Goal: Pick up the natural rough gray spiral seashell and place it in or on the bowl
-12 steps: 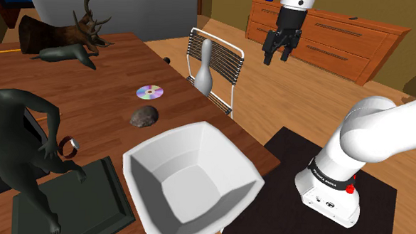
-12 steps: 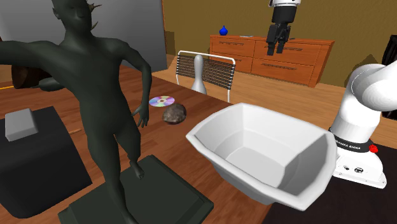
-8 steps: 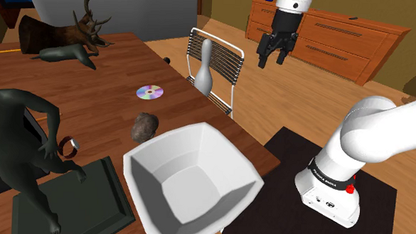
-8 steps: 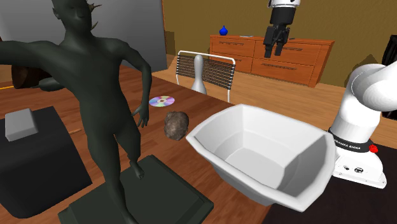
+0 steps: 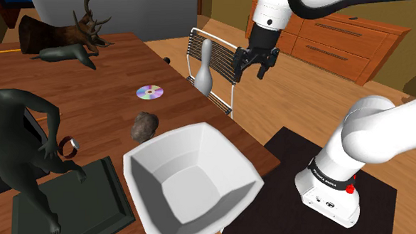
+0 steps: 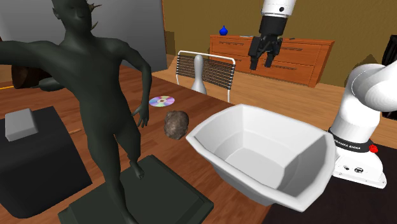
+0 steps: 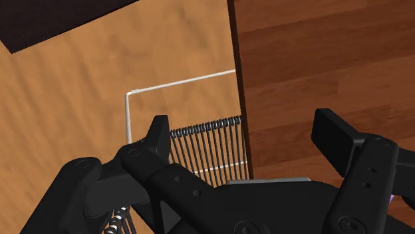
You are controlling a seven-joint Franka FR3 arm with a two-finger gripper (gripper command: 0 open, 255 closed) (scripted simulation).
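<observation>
A rough grey-brown seashell point(image 5: 143, 126) lies on the wooden table point(image 5: 93, 101), close against the near rim of a big white bowl point(image 5: 190, 177). In the second exterior view the seashell point(image 6: 175, 124) sits just left of the bowl point(image 6: 261, 156). My gripper point(image 5: 248, 64) hangs open in the air above the chair, well away from the shell and higher than the bowl. From the other side the gripper point(image 6: 263, 60) stands in front of the dresser. In the wrist view the fingers point(image 7: 159, 136) stand wide apart with nothing between them, over the chair frame and the table's edge.
A wire-backed chair point(image 5: 215, 63) stands at the table's edge with a grey bowling pin point(image 5: 204, 71) by it. A CD point(image 5: 149, 92) lies past the shell. A tall dark figure statue point(image 6: 102, 95) on a dark base, a deer figure point(image 5: 67, 37) and a wooden dresser point(image 5: 330, 35) stand around.
The arm has swung toward the shoulder view's left and come down, from in front of the dresser to above the chair. The shell has shifted closer to the bowl.
</observation>
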